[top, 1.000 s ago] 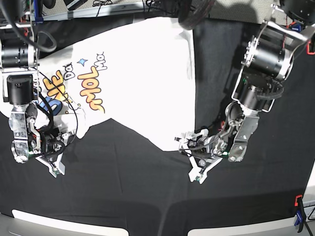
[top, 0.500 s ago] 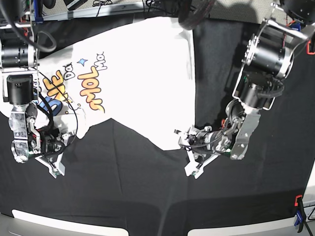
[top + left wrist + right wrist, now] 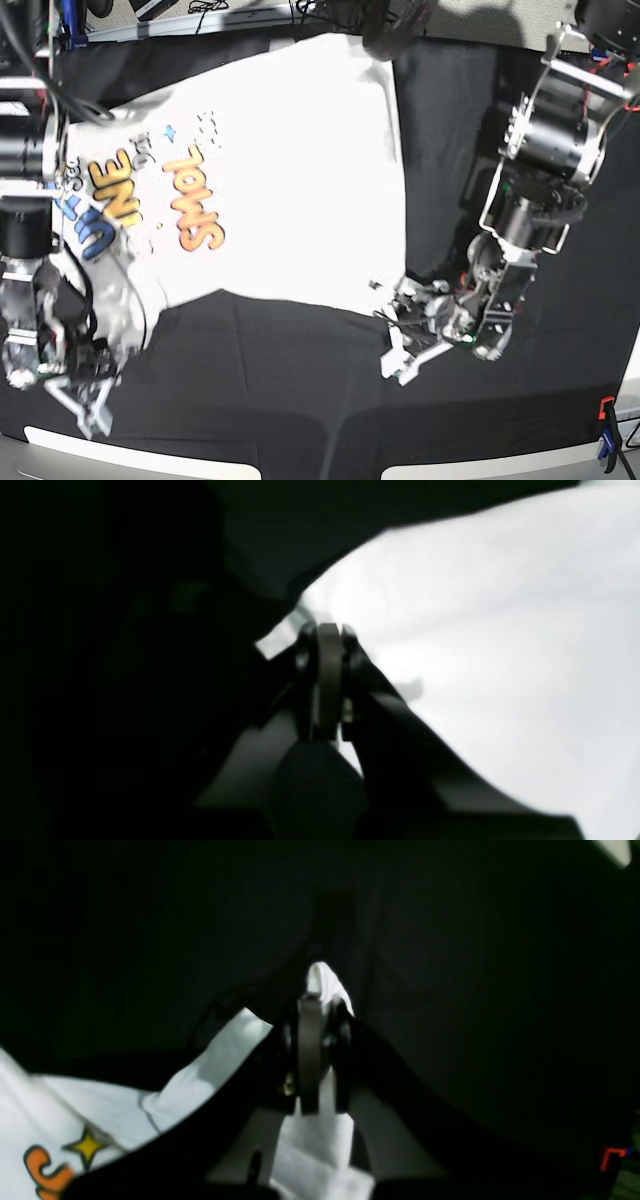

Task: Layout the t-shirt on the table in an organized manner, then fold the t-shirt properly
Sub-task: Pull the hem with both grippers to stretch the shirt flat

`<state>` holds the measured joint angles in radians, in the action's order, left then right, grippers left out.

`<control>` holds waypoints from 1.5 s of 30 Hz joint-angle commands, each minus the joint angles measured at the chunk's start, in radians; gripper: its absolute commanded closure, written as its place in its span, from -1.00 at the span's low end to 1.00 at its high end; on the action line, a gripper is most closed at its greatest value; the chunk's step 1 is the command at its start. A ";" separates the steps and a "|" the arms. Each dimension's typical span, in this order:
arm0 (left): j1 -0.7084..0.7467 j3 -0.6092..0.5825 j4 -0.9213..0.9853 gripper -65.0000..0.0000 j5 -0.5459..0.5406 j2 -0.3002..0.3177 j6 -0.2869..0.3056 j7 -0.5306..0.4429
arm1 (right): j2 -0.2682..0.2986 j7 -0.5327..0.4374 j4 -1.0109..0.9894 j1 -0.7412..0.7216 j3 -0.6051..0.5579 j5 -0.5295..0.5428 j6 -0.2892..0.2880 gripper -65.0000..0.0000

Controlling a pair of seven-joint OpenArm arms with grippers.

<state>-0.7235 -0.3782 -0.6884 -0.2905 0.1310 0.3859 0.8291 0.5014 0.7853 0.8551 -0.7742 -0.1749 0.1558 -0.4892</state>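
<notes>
The white t-shirt (image 3: 290, 150) lies print side up on the black table (image 3: 260, 400), its colourful lettering toward the left. In the base view my left gripper (image 3: 395, 315) sits at the shirt's lower right corner. The left wrist view shows this gripper (image 3: 327, 630) shut, with the t-shirt (image 3: 475, 630) edge at its tips. My right gripper (image 3: 105, 370) is at the lower left. Seen from the right wrist, it (image 3: 315, 1005) is shut on a bunched fold of the t-shirt (image 3: 320, 977), which pokes out past the tips.
A blue and red clamp (image 3: 607, 430) stands at the table's front right edge. Cables and frame parts (image 3: 200, 15) run along the far edge behind the shirt. The shirt's lower edge stretches between the two grippers.
The left gripper has closed at the shirt's lower right corner. The right arm has moved toward the near edge, and the shirt has been drawn with it and spread wider.
</notes>
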 commanded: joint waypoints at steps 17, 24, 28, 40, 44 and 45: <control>-0.143 0.004 -0.013 1.00 0.001 0.177 -0.030 -0.174 | 0.005 -0.222 0.003 -0.085 0.005 0.000 0.224 1.00; -0.144 0.004 -0.013 1.00 0.002 0.132 -0.029 -0.232 | -0.001 -0.315 -0.103 -0.096 0.005 0.000 0.254 1.00; -0.144 0.004 -0.013 1.00 0.002 0.104 -0.026 -0.233 | -0.037 -0.350 -0.210 -0.131 0.005 -0.050 0.254 1.00; -0.141 0.004 -0.013 1.00 0.002 0.097 -0.027 -0.199 | -0.160 -0.414 -0.314 -0.258 0.005 -0.284 0.349 1.00; -0.141 0.004 -0.013 1.00 0.002 0.097 -0.027 -0.186 | -0.160 -0.499 -0.314 -0.249 0.005 -0.328 0.350 0.87; -0.141 0.004 -0.013 1.00 0.002 0.097 -0.027 -0.187 | -0.161 -0.521 -0.314 -0.248 0.005 -0.338 0.350 0.60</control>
<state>-0.8230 -0.3786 -0.6884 -0.2829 0.2260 0.3630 0.6609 0.3332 0.2932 0.5236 -0.9737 -0.1741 -0.1783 -0.1524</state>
